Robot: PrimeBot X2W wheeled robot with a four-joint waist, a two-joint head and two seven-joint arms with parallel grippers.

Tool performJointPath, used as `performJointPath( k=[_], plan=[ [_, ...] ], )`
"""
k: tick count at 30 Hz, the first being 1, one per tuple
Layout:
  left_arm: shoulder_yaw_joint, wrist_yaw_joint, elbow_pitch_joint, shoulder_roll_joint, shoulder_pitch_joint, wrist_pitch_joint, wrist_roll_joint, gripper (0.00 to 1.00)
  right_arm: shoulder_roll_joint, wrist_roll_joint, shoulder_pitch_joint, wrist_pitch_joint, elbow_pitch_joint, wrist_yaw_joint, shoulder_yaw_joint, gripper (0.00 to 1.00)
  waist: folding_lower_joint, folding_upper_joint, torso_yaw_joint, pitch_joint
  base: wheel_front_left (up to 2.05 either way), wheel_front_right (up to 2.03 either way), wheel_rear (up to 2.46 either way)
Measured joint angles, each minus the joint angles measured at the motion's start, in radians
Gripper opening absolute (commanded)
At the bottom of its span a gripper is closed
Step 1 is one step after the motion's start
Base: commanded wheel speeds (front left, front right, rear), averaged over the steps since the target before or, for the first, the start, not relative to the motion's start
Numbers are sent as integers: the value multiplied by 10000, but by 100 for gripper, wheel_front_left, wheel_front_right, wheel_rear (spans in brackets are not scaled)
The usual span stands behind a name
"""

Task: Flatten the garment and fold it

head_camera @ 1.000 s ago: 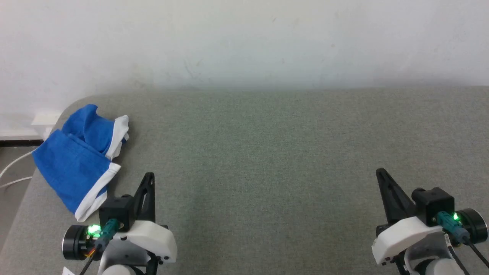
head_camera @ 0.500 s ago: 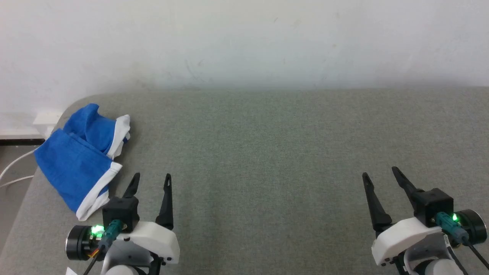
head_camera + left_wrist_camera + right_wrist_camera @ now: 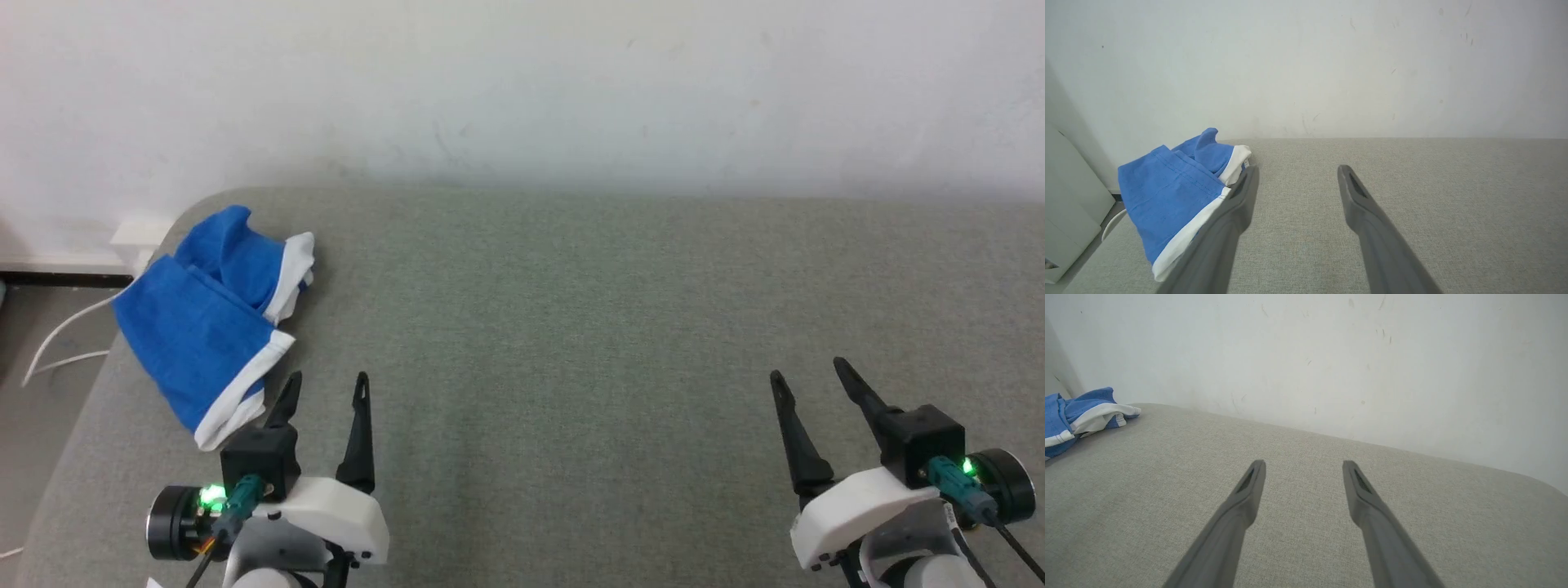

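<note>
The left gripper (image 3: 327, 377) and right gripper (image 3: 807, 369), shut a second earlier, are spread wide; the garment (image 3: 196, 335) is seen just upper-left of the former.

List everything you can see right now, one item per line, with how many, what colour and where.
garment: one, royal blue with white trim, bunched at the far left corner of the padded surface
padded surface: one, grey-green, spans the head view
wall: one, white and scuffed, behind the surface
cable: two white strands, on the floor left of the surface
left gripper: one, dark fingers, open, lower left beside the garment
right gripper: one, dark fingers, open, lower right over bare surface
</note>
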Motion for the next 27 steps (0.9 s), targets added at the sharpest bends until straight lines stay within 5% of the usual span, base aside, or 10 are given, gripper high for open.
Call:
performJointPath(
  k=[27],
  plan=[
    [25, 345, 121, 161, 0, -545, -357, 100, 2, 8, -272, -282, 230, 0, 445, 100, 0, 0, 1560, -38, 0, 0, 0]
  ],
)
